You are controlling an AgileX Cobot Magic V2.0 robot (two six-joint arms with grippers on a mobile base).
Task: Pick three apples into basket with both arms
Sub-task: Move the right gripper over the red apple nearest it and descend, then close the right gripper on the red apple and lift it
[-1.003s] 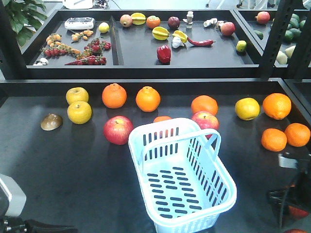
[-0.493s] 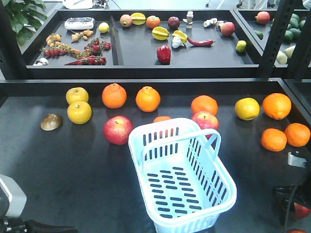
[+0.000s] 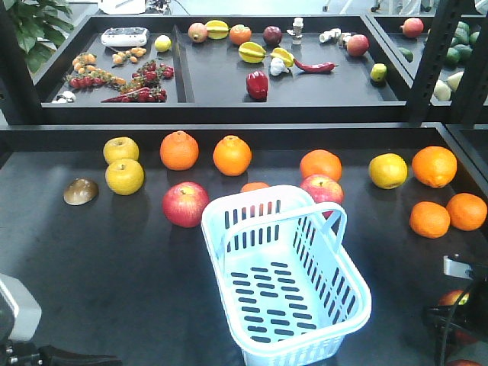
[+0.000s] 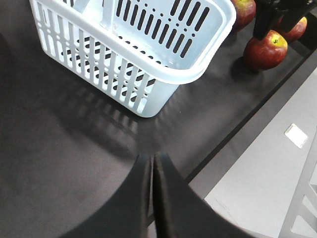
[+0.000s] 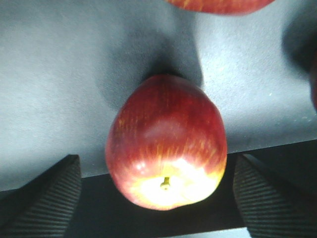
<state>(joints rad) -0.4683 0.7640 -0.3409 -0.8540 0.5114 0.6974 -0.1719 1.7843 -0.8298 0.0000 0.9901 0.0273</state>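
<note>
In the right wrist view a dark red apple (image 5: pixel 166 141) with a yellow patch lies on the black table between the fingers of my right gripper (image 5: pixel 158 198), which is open and touches nothing. The edge of another apple (image 5: pixel 218 4) shows at the top. The left wrist view shows my left gripper (image 4: pixel 152 159) shut and empty above the table's front edge, near the pale blue basket (image 4: pixel 133 54). Beyond the basket lie three apples (image 4: pixel 265 49), with my right arm (image 4: pixel 280 10) over them. In the front view the basket (image 3: pixel 347 305) is empty, and my right arm (image 3: pixel 457 316) is at the front right corner over an apple (image 3: pixel 455 297).
Two more red apples (image 3: pixel 185 203) (image 3: pixel 321 188) lie left of and behind the basket. Oranges (image 3: pixel 232 155) and yellow fruit (image 3: pixel 124 176) line the back of the table, with more oranges (image 3: pixel 430 219) at the right. A raised shelf (image 3: pixel 229 107) of produce stands behind.
My right arm has shifted and lowered at the front right corner, and an apple now shows beside it. The basket and the other fruit have not moved.
</note>
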